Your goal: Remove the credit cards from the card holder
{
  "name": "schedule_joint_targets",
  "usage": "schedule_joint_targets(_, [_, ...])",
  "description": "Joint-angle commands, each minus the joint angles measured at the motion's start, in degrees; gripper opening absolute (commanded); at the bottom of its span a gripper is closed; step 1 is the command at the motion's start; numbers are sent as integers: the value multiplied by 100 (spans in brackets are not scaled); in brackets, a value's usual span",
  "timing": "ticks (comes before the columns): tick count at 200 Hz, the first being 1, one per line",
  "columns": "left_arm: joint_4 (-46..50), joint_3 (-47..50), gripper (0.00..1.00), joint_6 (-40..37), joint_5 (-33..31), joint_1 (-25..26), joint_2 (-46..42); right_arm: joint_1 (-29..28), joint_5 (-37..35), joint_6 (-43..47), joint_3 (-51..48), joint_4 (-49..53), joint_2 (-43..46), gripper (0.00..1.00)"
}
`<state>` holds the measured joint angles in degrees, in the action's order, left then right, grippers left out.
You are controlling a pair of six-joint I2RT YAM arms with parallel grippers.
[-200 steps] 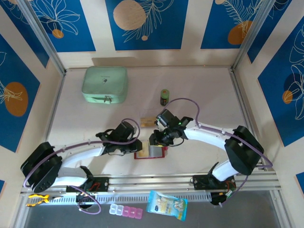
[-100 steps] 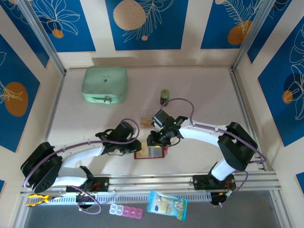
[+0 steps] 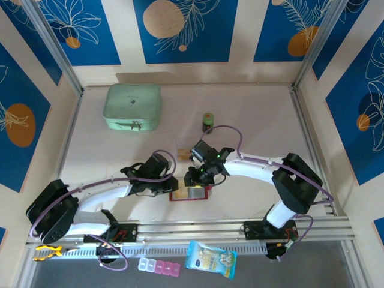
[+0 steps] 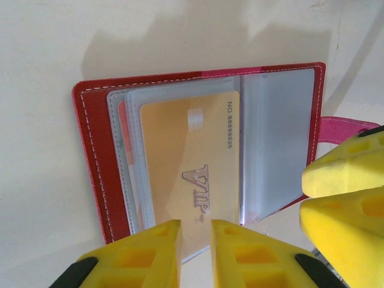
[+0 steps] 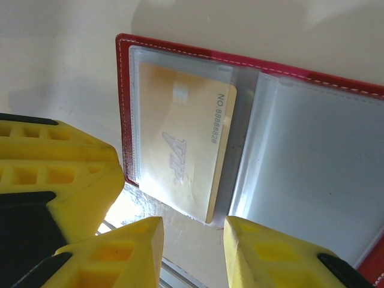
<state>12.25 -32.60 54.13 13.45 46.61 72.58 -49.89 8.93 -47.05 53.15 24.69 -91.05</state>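
The dark-red card holder (image 3: 191, 194) lies open on the table near the front edge. Its clear sleeves hold a tan-orange credit card (image 4: 189, 174) marked VIP, also seen from the other side (image 5: 180, 150). My left gripper (image 4: 195, 255) hovers over the card's lower edge and the sleeve rim, its jaws a narrow gap apart with nothing pinched. My right gripper (image 5: 189, 252) is open just off the card's corner, over the holder's front edge (image 5: 123, 108). In the top view the left gripper (image 3: 171, 185) and right gripper (image 3: 195, 177) flank the holder. Another tan card (image 3: 182, 148) lies behind it.
A mint-green zip case (image 3: 132, 107) sits at the back left and a small green bottle (image 3: 207, 122) stands behind the right gripper. A pill box (image 3: 159, 266) and a blue packet (image 3: 210, 258) lie in front of the arm rail.
My right gripper has shifted a little left and toward the front over the holder, its arm swinging inward. The left arm and the holder have stayed put.
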Motion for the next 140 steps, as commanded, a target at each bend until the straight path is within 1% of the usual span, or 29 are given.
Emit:
schedule_joint_targets(1, [87, 17, 19, -3, -54, -54, -124, -45, -23, -111, 65, 45, -27, 33])
schedule_joint_targets(67, [118, 192, 17, 29, -209, -55, -234, -95, -15, -153, -21, -56, -71, 33])
schedule_joint_targets(140, [93, 78, 13, -80, -134, -55, 113, -130, 47, -184, 12, -201, -289, 32])
